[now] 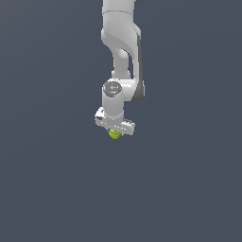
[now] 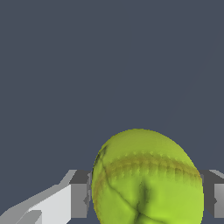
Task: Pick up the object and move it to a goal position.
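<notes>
Filling the lower middle of the wrist view, the ball (image 2: 146,179) sat between the two fingers (image 2: 78,194), which pressed against its sides, clenched on it. In the exterior view it showed as a small yellow-green spot (image 1: 114,134) just under the white arm (image 1: 121,52), near the middle of the frame, against a plain dark grey background (image 1: 47,189). Carrying it well likely called for a steady squeeze and smooth, unhurried travel, since a round ball could slip sideways.
</notes>
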